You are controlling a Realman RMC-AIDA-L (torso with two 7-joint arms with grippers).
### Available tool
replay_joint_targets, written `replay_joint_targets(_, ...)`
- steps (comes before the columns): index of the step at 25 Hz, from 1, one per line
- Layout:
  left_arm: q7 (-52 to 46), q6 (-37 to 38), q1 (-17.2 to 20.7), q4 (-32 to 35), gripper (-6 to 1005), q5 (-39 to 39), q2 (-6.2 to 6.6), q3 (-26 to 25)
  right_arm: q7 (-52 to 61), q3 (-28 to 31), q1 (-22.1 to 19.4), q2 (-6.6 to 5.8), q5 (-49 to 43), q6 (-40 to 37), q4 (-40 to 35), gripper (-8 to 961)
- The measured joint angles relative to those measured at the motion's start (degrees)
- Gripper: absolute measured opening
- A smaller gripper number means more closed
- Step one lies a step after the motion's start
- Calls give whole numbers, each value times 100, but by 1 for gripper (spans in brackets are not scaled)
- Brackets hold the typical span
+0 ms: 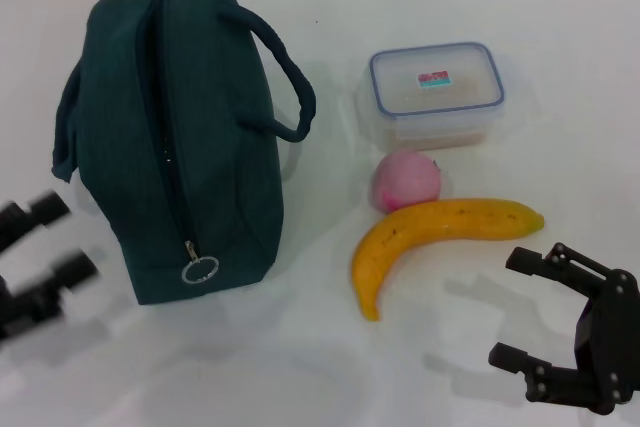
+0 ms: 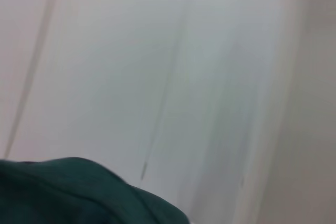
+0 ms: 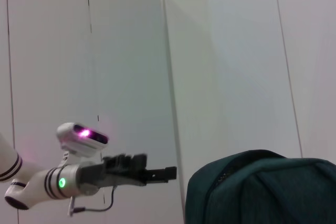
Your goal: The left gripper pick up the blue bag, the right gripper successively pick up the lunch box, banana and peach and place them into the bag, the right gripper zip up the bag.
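Both claws open: left claw (image 1: 45, 247) beside blue bag (image 1: 175, 137).

The black left gripper (image 1: 45, 252) is motion-blurred at the white tabletop's (image 1: 300, 367) near-left corner, partly cut off.

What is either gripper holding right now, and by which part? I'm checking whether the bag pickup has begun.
Nothing is held. The left gripper is open beside the blue bag, not touching it. The right gripper is open and empty near the banana.
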Motion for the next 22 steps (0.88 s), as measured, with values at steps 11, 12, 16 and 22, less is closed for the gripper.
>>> replay_joint_targets(11,-3833,-281,-875,576,889,377,407,-507,1,-36,101,8,68,4,137,873)
replay_joint_targets(12,-4189,-383,-963,721,889,495,436,-513,1,-38,102,9,68,4,140,873)
replay_joint_targets(16,-5479,-725,-1301,1434,889,962,566,-520,1,-36,112,9,70,4,152,873)
replay_joint_targets(22,-6941,-872,-1689,2943,888,1737,580,-500,-24,-26,115,9,71,19,210,873)
